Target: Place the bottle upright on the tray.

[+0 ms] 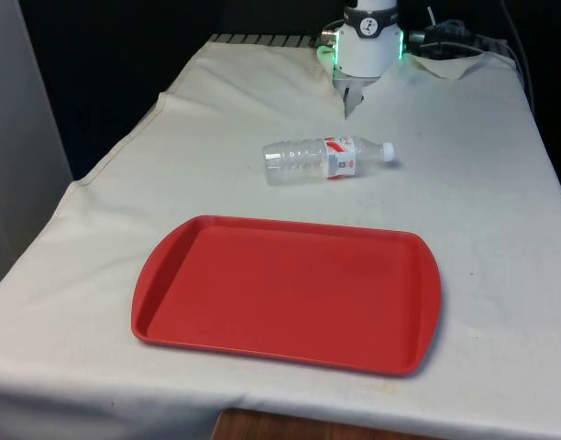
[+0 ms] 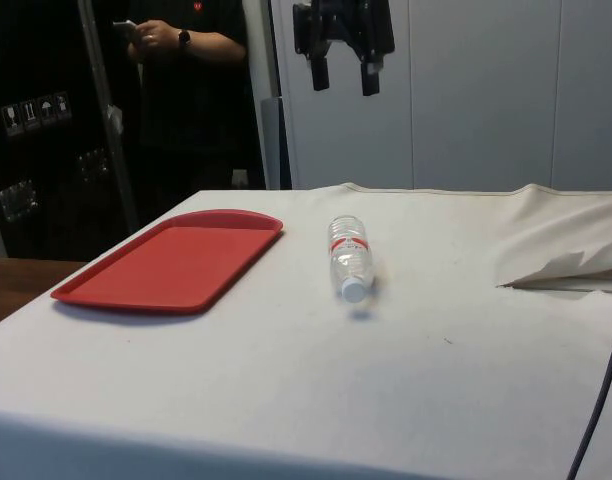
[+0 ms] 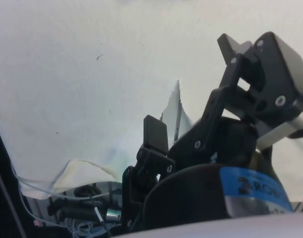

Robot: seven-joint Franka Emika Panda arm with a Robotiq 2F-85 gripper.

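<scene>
Bottle point(image 1: 324, 159) lies on its side on the white-clothed desk point(image 1: 464, 202), clear plastic with a red-and-white label and a white cap. In the front view we see its cap pointing toward the front view's right; in the side view the bottle point(image 2: 349, 256) lies with its cap end nearer that camera. It sits on the cloth beyond the far long edge of the red tray point(image 1: 290, 293), near it but not touching. The tray point(image 2: 176, 262) lies flat and carries nothing.

We note the gripper point(image 2: 342, 78) hanging high above the desk in the side view, its two dark fingers pointing down with a clear gap between them, so we record the jaws as apart and holding nothing. The bottle lies well below the jaws, on the cloth, apart from them. In the wrist view the gripper point(image 3: 191, 99) looks over bare white cloth with a raised fold.

A person point(image 2: 191, 90) in dark clothing stands behind the desk in the side view, hands raised holding a small object.
</scene>
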